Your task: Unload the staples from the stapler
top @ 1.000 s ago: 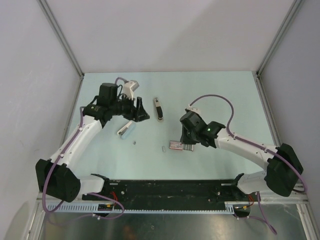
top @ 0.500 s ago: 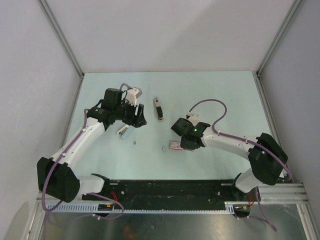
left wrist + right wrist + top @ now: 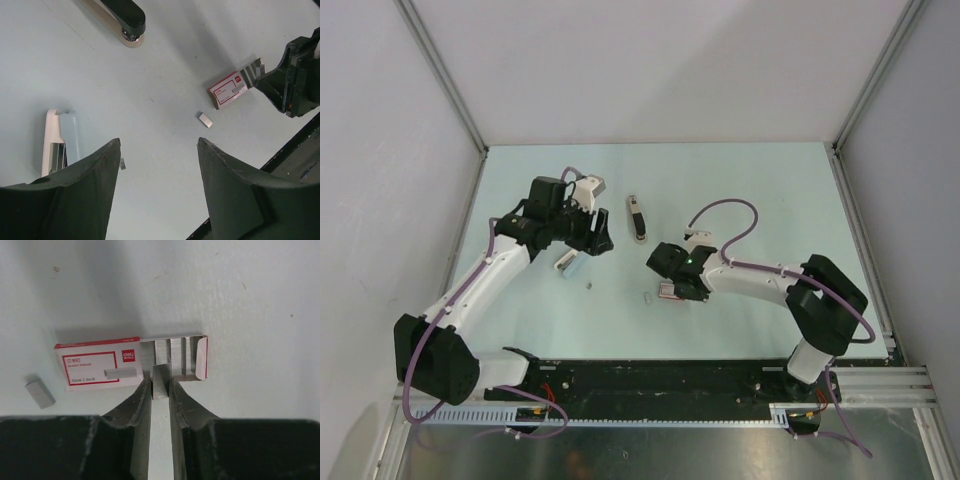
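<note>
The right tool (image 3: 160,386) is closed on a short staple strip (image 3: 161,374), holding it at the mouth of the slid-out tray (image 3: 187,357) of the pink-and-white staple box (image 3: 97,367). More staples lie in rows inside that tray. I'd say the step in hand is stowing unloaded staples in the box. The next move calls for a gentle push or a clean release, so the strip lands in the tray rather than tipping over its lip.

The left tool (image 3: 157,145) hangs with its fingers wide apart and nothing between them, above the worktop (image 3: 740,190). It is just beside the pale blue-and-white stapler (image 3: 56,140), which lies flat with some metal of its channel showing.

Two more pieces of the staples lie loose. One is a loose strip (image 3: 205,120) near the box, and the other is a small bit (image 3: 122,163) close to the pale stapler. From what's lying about, those look left to gather.

The right wrist view best shows the pinched strip and the tray's contents. From above, that arm hides them. The left wrist view best shows the pale stapler's metal channel. The overhead view shows the whole layout, with a black stapler (image 3: 637,217) lying between the two arms, apart from both tools.
</note>
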`<state>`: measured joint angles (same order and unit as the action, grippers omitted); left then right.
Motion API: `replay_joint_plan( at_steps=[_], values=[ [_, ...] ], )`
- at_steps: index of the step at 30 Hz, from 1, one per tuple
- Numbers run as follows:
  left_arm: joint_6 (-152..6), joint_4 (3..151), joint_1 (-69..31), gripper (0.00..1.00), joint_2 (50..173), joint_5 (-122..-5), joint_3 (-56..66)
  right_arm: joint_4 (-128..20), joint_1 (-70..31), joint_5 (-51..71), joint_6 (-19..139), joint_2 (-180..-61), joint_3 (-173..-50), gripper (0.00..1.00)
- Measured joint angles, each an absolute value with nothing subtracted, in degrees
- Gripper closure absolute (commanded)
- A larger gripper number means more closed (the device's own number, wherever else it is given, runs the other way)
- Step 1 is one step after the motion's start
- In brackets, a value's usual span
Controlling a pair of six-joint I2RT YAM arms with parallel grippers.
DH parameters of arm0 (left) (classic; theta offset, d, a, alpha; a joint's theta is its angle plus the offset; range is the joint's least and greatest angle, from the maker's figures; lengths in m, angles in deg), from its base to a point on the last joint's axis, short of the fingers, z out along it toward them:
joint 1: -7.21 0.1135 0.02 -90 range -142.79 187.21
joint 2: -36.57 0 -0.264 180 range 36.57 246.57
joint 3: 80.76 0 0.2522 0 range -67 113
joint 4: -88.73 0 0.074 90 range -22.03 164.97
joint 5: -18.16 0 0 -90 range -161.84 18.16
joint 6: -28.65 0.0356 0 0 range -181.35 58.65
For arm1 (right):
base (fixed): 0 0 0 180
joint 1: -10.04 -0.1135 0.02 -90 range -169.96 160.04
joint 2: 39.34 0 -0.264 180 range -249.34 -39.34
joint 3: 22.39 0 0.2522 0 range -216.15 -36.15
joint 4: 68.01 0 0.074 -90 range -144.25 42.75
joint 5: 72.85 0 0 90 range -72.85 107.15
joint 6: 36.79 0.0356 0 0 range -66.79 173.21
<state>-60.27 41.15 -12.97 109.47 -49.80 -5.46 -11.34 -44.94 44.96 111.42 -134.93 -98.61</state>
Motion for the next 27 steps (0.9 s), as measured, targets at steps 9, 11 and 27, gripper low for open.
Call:
replay_joint_plan(
  at_steps=[9, 11, 27],
  values=[
    [-60.3, 41.1, -13.1, 0.32, 109.5, -49.8, -5.5, -9.1, -45.2, 46.7, 111.6, -136.9, -99.0, 1.0],
    [-60.3, 41.1, -13.2, 0.33, 109.5, -49.8, -5.5, -9.0, -45.2, 46.7, 111.6, -137.3, -99.0, 1.0],
    [-60.3, 41.1, -13.3, 0.33, 109.5, -49.8, -5.5, -9.5, -45.1, 45.3, 109.3, -138.2, -99.0, 1.0]
  ],
)
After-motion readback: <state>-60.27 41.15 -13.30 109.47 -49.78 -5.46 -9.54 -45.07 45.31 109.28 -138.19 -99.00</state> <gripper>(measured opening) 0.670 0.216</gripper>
